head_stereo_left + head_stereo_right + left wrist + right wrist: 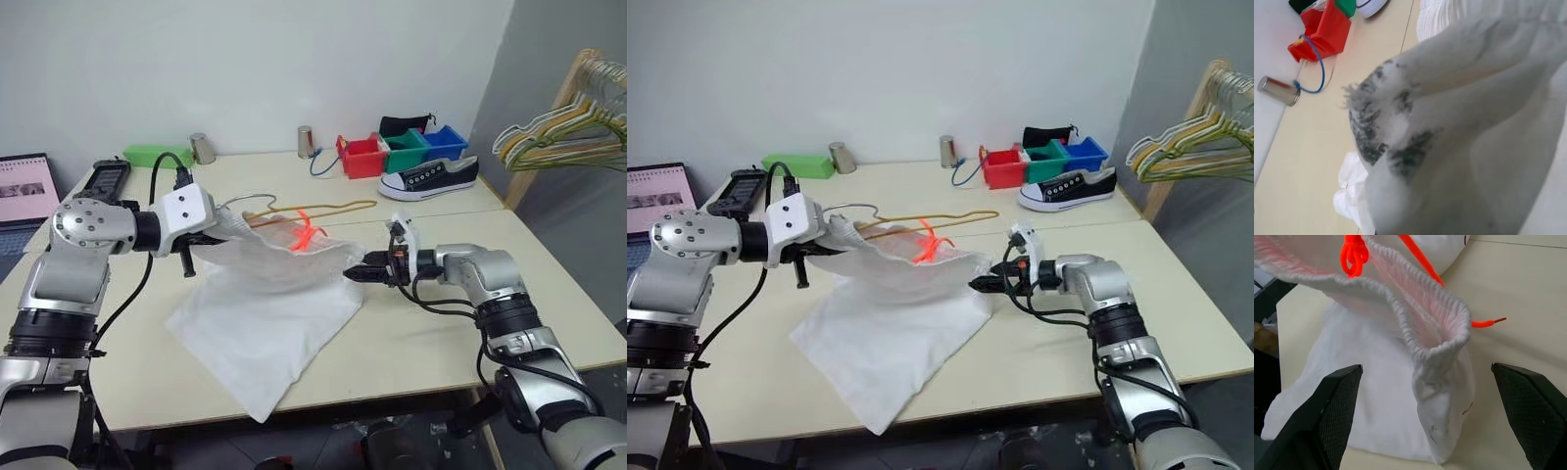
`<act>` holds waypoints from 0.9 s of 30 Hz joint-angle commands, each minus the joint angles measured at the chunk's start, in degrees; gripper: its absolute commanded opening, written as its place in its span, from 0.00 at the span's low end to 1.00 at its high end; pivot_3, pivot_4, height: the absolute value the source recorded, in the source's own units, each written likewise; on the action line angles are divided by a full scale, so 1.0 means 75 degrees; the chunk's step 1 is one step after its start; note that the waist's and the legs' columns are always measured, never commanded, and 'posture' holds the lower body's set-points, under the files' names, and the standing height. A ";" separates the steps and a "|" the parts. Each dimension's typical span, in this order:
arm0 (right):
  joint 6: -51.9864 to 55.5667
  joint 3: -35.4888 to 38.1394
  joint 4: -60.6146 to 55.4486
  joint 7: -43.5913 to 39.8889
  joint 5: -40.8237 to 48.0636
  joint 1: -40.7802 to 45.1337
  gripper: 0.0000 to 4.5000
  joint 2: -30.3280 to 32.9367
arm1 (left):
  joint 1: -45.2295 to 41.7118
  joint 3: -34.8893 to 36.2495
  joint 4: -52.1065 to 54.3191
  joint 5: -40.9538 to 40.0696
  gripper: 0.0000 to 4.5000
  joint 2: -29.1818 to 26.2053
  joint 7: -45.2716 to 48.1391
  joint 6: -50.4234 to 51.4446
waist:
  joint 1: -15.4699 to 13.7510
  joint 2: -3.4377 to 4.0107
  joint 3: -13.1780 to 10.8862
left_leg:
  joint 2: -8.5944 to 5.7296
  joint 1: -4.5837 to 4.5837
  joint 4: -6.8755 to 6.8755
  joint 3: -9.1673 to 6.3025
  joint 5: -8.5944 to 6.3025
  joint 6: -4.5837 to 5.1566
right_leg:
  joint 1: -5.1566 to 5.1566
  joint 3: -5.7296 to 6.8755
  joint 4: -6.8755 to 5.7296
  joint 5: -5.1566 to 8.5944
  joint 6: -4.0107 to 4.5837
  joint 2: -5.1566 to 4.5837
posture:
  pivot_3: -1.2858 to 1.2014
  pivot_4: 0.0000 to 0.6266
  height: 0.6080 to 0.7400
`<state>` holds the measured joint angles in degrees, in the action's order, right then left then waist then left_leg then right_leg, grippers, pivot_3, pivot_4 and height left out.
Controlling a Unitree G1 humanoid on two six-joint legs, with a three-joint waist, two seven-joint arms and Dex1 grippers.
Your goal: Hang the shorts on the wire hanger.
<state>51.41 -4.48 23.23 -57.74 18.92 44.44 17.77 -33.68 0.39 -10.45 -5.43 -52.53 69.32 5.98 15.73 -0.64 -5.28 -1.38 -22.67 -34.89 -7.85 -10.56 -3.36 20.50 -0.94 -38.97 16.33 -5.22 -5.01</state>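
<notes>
A: On the near half of the table, the shorts are lifted at the waistband on the left, the legs trailing on the surface toward the near edge. The left gripper is clamped tight on that left end of the waistband; its own wrist camera looks straight into bunched white cloth.

B: And the right gripper?

A: Jaws spread wide and holding nothing. It sits just beside the right end of the waistband, pointing left at it, and its wrist view has the ribbed hem between the two black fingers without contact.

B: Where's the wire hanger?

A: Just behind the raised waistband, a little farther from the robot, lying roughly level. Its left end runs in behind the cloth by the left gripper, so I can't tell whether it's held there too. The orange-red drawstring hangs in front of it.

B: So which step is this?

A: I'd judge it's regrasping: the shorts aren't on the hanger yet. The next move calls for the right gripper to close on the right end of the waistband, so the opening can be stretched and worked over the wire.
</notes>
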 commanded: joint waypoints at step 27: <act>-0.1992 -0.0531 -0.0930 0.0000 -0.0543 -0.0026 0.01 0.0882 | 0.1082 0.0605 0.1364 -0.1203 0.00 -0.0947 0.0651 0.1371 | -0.0221 0.0002 -0.0001 | 0.0003 -0.0008 0.0002 0.0009 0.0000 0.0000 | 0.0019 -0.0008 0.0002 0.0000 0.0002 0.0003 | 0.46 0.00 1.00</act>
<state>40.16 -8.57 18.07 -57.41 16.41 43.76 22.77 -26.60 2.42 -2.74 -12.65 -57.08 72.00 14.63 14.08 -0.62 -5.28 -1.36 -22.72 -34.86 -7.77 -10.56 -3.36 20.65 -1.04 -38.95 16.34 -5.20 -4.98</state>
